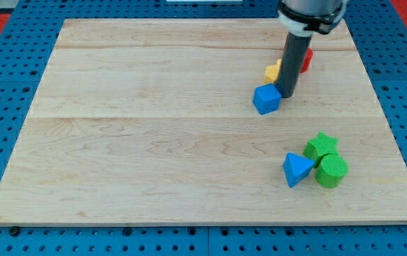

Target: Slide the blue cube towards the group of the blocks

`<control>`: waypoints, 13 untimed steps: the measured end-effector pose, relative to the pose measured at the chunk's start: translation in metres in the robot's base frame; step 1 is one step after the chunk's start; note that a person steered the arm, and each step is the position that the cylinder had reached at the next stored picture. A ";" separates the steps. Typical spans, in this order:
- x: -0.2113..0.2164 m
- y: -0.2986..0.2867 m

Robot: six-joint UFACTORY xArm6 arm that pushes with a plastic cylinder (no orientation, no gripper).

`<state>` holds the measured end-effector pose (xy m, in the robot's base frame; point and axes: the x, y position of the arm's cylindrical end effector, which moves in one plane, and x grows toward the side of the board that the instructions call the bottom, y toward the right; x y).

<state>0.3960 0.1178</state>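
Note:
The blue cube (266,98) sits right of the board's middle, in its upper half. My tip (287,94) is at the cube's right side, touching or nearly touching it. Lower right lies a group of three blocks: a blue triangular block (297,169), a green star-shaped block (321,147) and a green cylinder (331,171), all close together. The cube is well above and left of this group.
A yellow block (273,72) lies just above the cube, partly behind the rod. A red block (306,60) shows right of the rod, mostly hidden. The wooden board (154,142) rests on a blue perforated base.

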 end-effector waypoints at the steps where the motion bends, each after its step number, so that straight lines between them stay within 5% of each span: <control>1: 0.001 -0.029; 6: 0.055 -0.121; 8: 0.106 -0.103; 11: 0.076 -0.101; 13: 0.096 -0.075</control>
<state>0.4918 0.0426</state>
